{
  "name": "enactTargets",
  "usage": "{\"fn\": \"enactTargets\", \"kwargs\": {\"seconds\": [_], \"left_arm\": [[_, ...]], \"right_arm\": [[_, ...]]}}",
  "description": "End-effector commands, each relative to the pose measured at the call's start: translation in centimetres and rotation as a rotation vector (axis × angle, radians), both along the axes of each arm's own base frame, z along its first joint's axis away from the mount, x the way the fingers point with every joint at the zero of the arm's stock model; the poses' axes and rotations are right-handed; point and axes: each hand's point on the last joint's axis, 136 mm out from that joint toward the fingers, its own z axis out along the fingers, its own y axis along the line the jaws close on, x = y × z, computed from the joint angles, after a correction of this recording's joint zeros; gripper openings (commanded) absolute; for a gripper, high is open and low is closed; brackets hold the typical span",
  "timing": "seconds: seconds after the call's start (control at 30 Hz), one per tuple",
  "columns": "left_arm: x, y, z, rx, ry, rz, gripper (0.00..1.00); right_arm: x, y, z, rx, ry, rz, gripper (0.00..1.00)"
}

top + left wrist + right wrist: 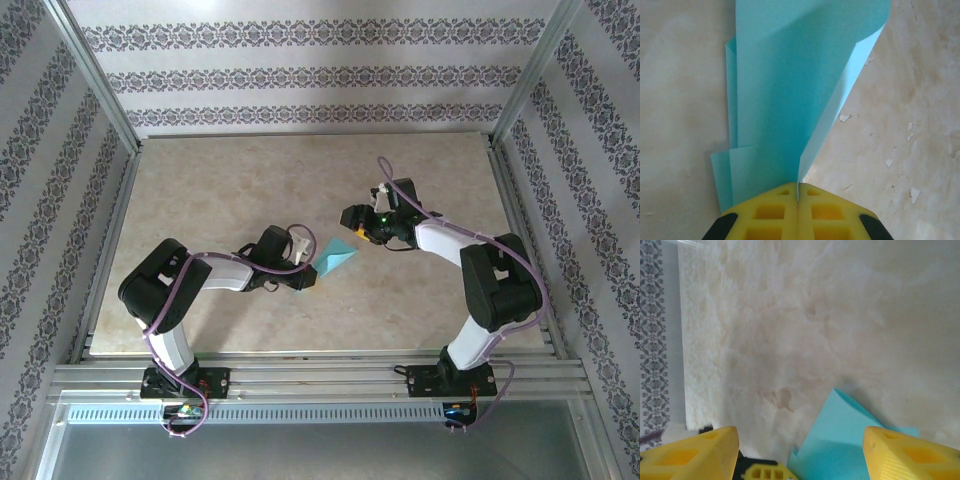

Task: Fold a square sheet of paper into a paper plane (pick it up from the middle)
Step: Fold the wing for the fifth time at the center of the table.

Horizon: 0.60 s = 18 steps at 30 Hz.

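Left tool [798, 199] is pinched on the paper plane [785, 90] so its folds are held; right tool [801, 445] is spread.

Items counted: one folded sheet of paper [338, 257], centre frame. Two grippers: left gripper [312, 278], right gripper [352, 216]. One table [230, 180].

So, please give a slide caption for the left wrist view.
Left gripper shut on folded turquoise paper, beige table behind it.
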Motion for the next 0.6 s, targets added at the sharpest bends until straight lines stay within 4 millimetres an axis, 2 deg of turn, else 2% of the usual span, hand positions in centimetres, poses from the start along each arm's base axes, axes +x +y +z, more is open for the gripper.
{"fn": "enactTargets", "kwargs": {"seconds": [0.0,0.23,0.57], "left_arm": [[0.7,0.5,-0.3,-0.061,0.053,0.089,0.00],[1.3,0.5,0.0,-0.129,0.141,0.168,0.00],[1.9,1.3,-0.8,-0.163,0.259,0.248,0.00]], "right_arm": [[-0.9,1.1,2.1,0.064,-0.093,0.036,0.67],[-3.3,3.1,1.9,0.090,-0.117,0.095,0.65],[-4.0,6.7,0.0,0.129,-0.067,0.156,0.62]]}}
